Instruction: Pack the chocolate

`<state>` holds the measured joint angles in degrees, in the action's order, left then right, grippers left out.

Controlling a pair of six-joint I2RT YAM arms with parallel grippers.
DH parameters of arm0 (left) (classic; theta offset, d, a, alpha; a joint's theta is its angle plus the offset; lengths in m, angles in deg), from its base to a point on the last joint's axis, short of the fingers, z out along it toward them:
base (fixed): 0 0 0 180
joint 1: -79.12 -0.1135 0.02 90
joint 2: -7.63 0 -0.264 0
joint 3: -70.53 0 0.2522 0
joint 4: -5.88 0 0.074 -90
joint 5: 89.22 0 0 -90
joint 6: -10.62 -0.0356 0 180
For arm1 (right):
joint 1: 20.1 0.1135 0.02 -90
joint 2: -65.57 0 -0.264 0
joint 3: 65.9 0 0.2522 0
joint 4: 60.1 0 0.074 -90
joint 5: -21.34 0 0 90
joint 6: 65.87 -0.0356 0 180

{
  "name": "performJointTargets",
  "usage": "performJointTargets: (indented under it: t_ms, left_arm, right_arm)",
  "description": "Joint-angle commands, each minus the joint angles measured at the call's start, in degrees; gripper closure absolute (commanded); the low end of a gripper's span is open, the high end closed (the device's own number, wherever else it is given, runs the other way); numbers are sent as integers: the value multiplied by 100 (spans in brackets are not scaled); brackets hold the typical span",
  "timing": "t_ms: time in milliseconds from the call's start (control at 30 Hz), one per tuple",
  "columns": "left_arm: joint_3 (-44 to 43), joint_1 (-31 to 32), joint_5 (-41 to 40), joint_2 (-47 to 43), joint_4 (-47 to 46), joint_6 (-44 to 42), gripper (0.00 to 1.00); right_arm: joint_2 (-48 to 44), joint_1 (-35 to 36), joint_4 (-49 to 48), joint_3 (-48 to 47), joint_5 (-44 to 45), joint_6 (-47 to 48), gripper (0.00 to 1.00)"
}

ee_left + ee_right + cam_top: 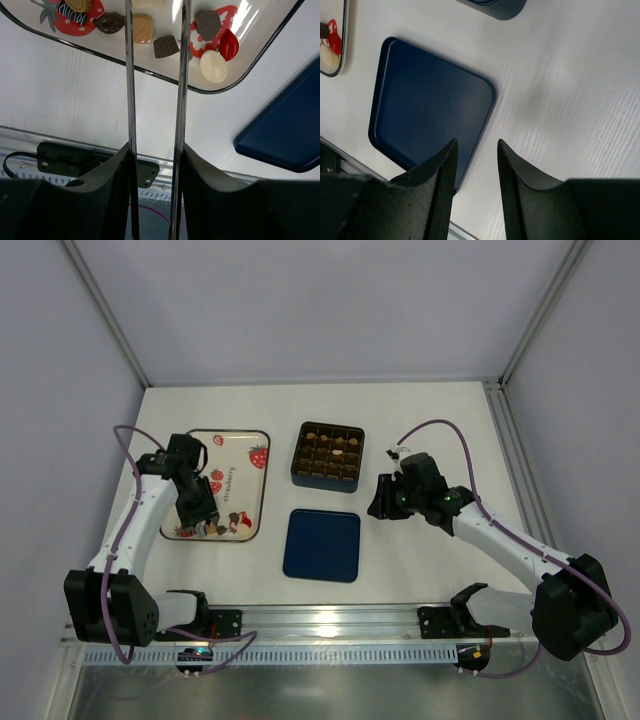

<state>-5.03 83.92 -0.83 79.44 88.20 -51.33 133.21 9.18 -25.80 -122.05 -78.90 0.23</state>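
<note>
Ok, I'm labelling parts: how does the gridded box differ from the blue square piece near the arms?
The gridded box holds a brown grid with a few chocolates; the blue square piece is bare inside. The box stands taller; the piece lies shallow. Both are dark blue, square, round-cornered.

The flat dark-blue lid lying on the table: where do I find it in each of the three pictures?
Top external: the flat dark-blue lid lies at the table's middle, between the two arms.
Left wrist: only one corner shows, at the right edge.
Right wrist: nearly whole, left of centre.
Shared landmark: the strawberry tray, close beside the lid in all three views.
</note>
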Motion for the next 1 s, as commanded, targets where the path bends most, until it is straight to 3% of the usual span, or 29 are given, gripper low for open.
performJointTargets:
  t_ms: [0, 467, 967]
  left_arm:
    - [-16, 21, 64, 26, -97, -46, 61]
    - [28, 127, 73, 131, -211, -10, 74]
    - [-1184, 188, 73, 298, 114, -160, 79]
  right_arm:
    - [-49, 25, -199, -67, 31, -1, 60]
    - [-57, 34, -199, -50, 13, -18, 60]
    - [-49, 25, 73, -340, 356, 52, 60]
